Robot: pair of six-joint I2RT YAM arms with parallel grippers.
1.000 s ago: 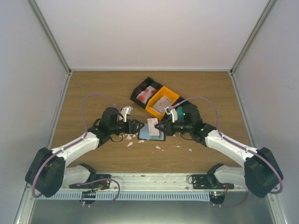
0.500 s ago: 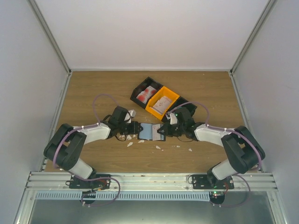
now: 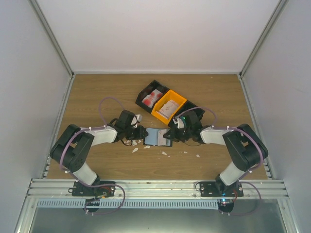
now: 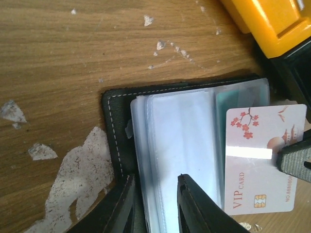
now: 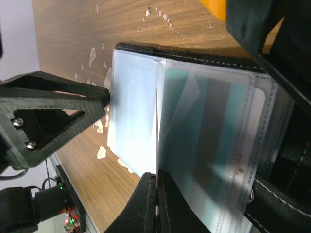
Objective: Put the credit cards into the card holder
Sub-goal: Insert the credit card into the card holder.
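- We see white scraps (image 3: pixel 135 150) on the table (image 3: pixel 97 97) at 6 o'clock of the card holder (image 3: pixel 154 137).
- The card holder lies open mid-table with its clear sleeves up, between both grippers.
- The left gripper (image 3: pixel 144 133) is at the holder's 9 o'clock. Its gap is narrow and it is still closing on the holder's left sleeves and cover.
- The right gripper (image 3: pixel 168 137) is at 3 o'clock, almost closed and pinching a pink card (image 4: pixel 265 160). That card lies over the right-hand sleeves.
- A teal card (image 5: pixel 214 145) sits inside a sleeve, just beside the pink one.
- At 12 o'clock, further off, is the orange bin (image 3: pixel 177 97) with a pale card (image 3: pixel 168 108) in it.
- At 11 o'clock is the black bin (image 3: pixel 145 92) with a red-and-white card (image 3: pixel 152 97) in it.
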